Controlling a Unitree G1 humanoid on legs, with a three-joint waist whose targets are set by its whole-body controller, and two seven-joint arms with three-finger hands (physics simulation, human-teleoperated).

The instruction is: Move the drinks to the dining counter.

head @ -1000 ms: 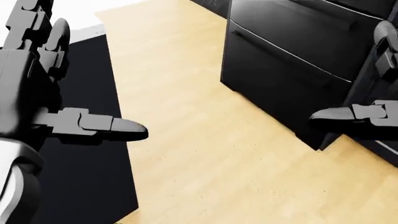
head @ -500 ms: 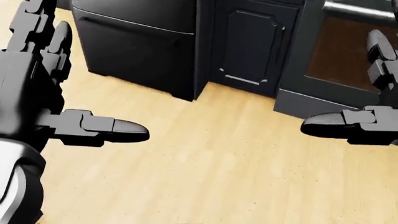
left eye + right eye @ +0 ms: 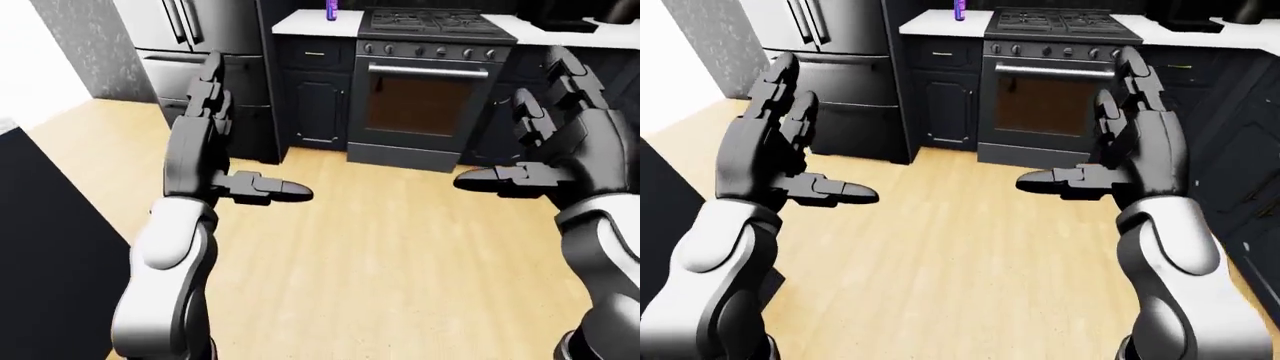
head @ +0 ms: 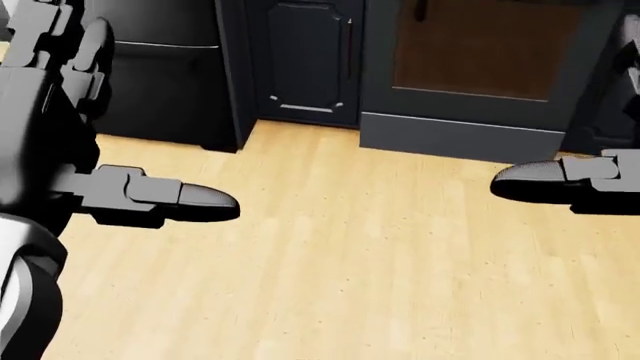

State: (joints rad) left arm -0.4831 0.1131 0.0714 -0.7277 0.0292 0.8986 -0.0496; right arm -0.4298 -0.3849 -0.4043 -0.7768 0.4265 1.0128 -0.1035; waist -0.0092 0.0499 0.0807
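Observation:
A purple drink can (image 3: 332, 10) stands on the white counter (image 3: 302, 23) left of the stove (image 3: 428, 22), at the top of the left-eye view; it also shows in the right-eye view (image 3: 961, 10). My left hand (image 3: 215, 142) is open and empty, fingers up, thumb pointing right. My right hand (image 3: 1125, 161) is open and empty, thumb pointing left. Both hands hover over the wooden floor, far from the can.
A steel fridge (image 3: 185, 45) stands at the upper left. The oven door (image 3: 420, 105) and dark cabinets (image 3: 312, 105) lie ahead. A dark counter block (image 3: 40, 247) fills the lower left. More white counter with dark items (image 3: 1200, 22) runs at the upper right.
The whole picture has shifted: the camera has turned, the fridge slid left, and the cabinet and oven came to the middle. The hands keep their pose.

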